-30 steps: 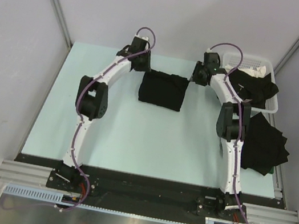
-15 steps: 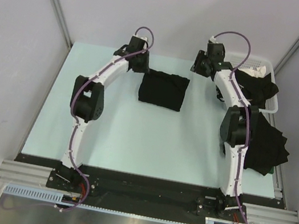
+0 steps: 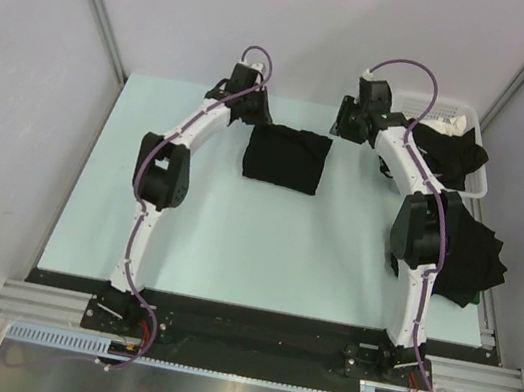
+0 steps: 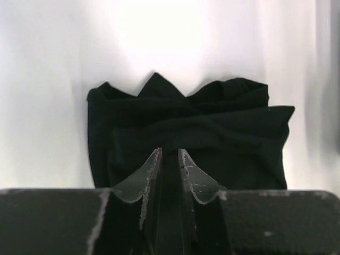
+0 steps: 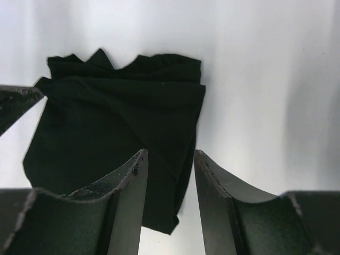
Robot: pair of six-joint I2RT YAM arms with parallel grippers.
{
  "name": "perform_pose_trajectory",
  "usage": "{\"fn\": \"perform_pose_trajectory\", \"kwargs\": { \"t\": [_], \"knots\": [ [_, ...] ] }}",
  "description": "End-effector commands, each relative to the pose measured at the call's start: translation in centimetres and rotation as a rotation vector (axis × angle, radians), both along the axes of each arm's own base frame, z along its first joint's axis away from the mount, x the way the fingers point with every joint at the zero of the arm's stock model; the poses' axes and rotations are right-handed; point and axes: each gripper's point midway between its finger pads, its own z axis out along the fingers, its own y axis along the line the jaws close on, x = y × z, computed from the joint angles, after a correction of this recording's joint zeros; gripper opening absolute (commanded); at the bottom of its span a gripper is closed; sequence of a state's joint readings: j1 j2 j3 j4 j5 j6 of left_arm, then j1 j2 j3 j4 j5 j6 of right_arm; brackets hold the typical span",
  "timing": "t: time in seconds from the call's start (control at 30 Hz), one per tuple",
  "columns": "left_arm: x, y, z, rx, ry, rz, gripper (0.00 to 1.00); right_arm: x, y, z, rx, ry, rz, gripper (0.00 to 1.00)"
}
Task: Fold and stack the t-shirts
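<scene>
Folded black t-shirt (image 3: 286, 158) lies flat at worktop (image 3: 234, 242) far centre. Left end effector (image 4: 170, 159) just left of it, fingers nearly together, nothing held. Right end effector (image 5: 169, 159) to its right, fingers apart, empty. More black shirts (image 3: 470, 255) heaped at right edge and in white basket (image 3: 477, 183).

Folded black t-shirt (image 3: 286, 158) on table (image 3: 232, 252), flanked by left end effector (image 3: 259, 114), right end effector (image 3: 340, 129)

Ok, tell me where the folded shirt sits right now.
In the top view, the folded shirt lies flat at the table's far centre, between the left tool and right tool.
</scene>
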State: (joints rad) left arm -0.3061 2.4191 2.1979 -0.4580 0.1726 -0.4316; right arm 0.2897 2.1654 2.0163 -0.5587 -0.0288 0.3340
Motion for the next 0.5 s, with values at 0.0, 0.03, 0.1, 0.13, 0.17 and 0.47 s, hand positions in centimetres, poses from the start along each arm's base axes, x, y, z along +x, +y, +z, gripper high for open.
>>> {"fn": "perform_pose_trajectory", "kwargs": {
  "t": [0.0,0.03,0.1,0.13,0.17,0.47],
  "knots": [
    [2.0,-1.7,0.5,-0.091,-0.038,-0.009,0.24,-0.5,-1.0,3.6,-0.014,-0.059,0.014,0.45],
    [2.1,-2.0,0.3,-0.105,-0.037,-0.014,0.24,-0.5,-1.1,3.6,-0.018,-0.060,0.014,0.45],
    [2.4,-2.1,-0.8,-0.109,-0.033,-0.008,0.24,-0.5,-1.5,3.3,-0.025,-0.051,0.012,0.45],
    [2.5,-2.2,-1.0,-0.113,-0.033,-0.006,0.25,-0.4,-1.6,3.3,-0.026,-0.051,0.013,0.45],
    [2.7,-2.0,-1.9,-0.106,-0.025,0.002,0.25,-0.4,-1.6,3.4,-0.027,-0.052,0.015,0.45],
    [5.4,0.3,-0.3,-0.023,-0.150,0.100,0.26,-0.6,-1.9,3.2,-0.018,-0.043,0.026,0.45]
  ]
}}
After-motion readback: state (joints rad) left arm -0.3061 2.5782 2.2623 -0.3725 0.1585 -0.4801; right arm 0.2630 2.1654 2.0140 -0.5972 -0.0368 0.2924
